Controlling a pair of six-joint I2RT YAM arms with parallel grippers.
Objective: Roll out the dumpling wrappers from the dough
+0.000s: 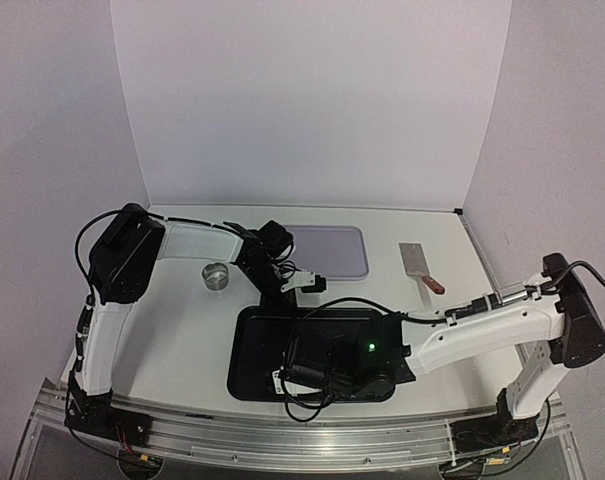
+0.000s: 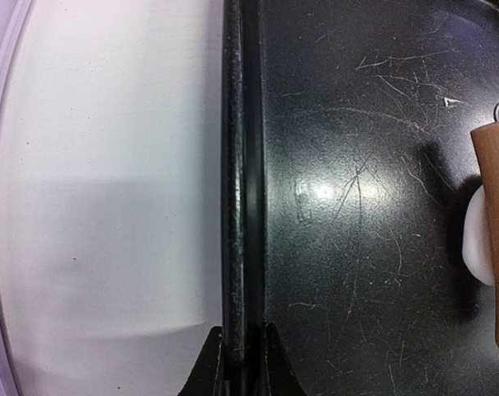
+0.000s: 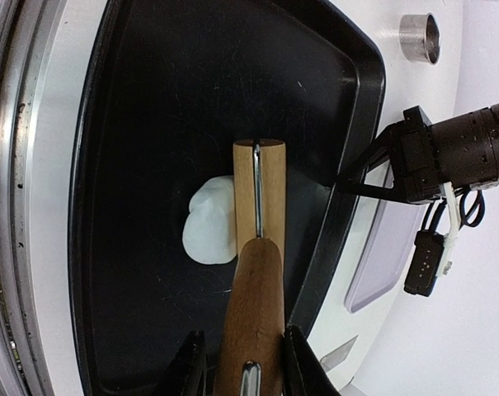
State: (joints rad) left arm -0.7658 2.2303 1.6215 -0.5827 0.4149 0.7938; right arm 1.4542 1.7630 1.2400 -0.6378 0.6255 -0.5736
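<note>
The roller (image 3: 270, 190) hides part of the dough (image 3: 208, 231), its own handle cropped below.

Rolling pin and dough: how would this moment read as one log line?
left gripper: shut on rim of tray | right gripper: shut on rolling pin | pin: over edge of dough lump in tray

White table (image 1: 182, 330) with a metal rail (image 1: 282, 440) along its near edge; plain white back panel (image 1: 312, 100), pale lilac-tinted side walls (image 1: 42, 120) left and right; even soft light, faint shadows on the tabletop
</note>
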